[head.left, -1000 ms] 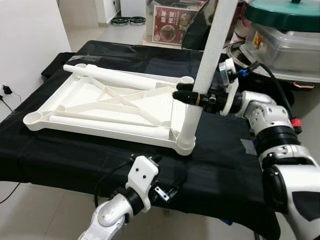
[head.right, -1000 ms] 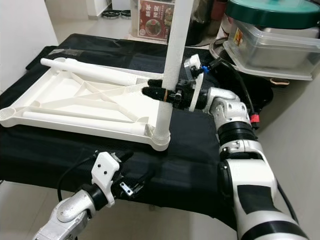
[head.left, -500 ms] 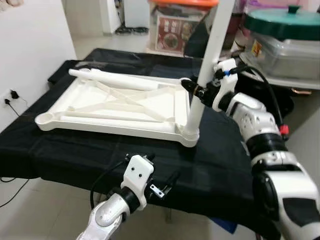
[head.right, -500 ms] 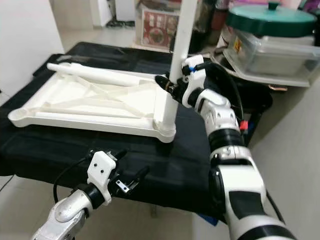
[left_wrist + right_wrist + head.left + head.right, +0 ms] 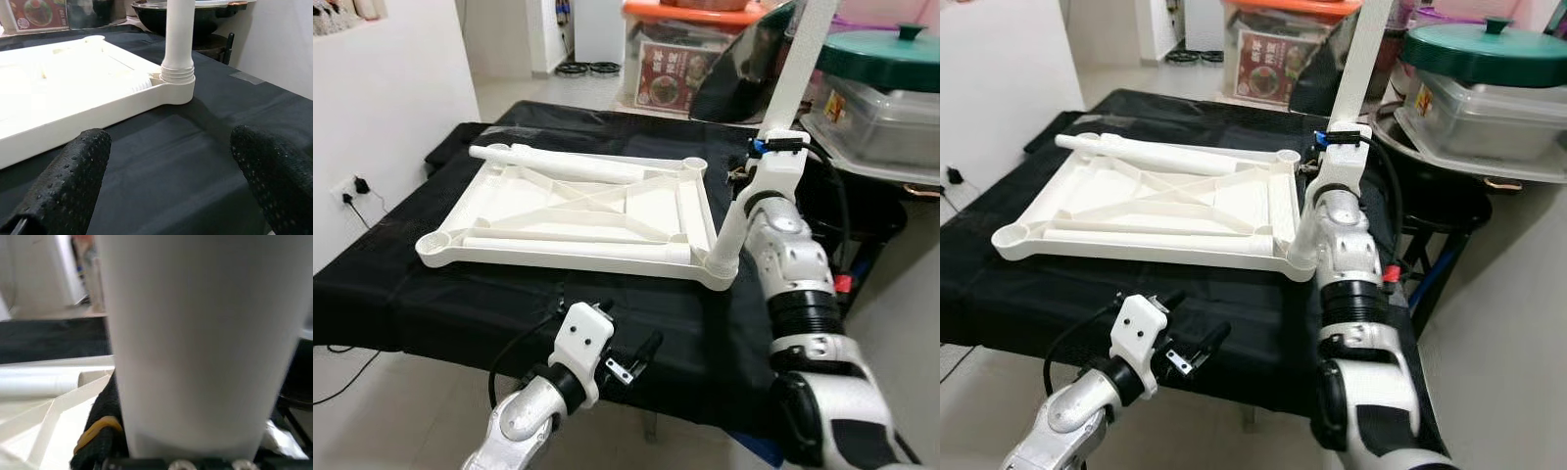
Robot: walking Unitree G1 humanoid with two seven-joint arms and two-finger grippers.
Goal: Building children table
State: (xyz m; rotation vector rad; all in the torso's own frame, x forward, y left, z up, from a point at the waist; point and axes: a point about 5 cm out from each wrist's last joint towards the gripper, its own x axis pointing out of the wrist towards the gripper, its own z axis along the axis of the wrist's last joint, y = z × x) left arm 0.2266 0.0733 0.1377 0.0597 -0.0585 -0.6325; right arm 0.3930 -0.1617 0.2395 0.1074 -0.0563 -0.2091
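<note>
Since a second ago my head has swung, so the whole scene sits further right and my right forearm now rises in front of the white table leg point(image 5: 736, 220), hiding where I hold it. Printed matter is scarce: a red poster point(image 5: 670, 74) leans at the box just behind the table, its lettering too small to read, and a yellow label on the clear tub point(image 5: 886, 103) is likewise illegible.

My right gripper point(image 5: 146, 440) presses against the leg; in its wrist view the white tube looms right before the camera with one black finger point(image 5: 100, 431) hugging its side, so it grips the leg. That leg stands tilted in the near right corner socket of the white tabletop point(image 5: 578, 211), which lies upside down on the black cloth point(image 5: 450, 304). Another leg point(image 5: 558, 164) lies flat along the top's far edge.

My left gripper point(image 5: 171, 171) hangs low by the cloth's near edge, fingers spread wide, holding nothing.
</note>
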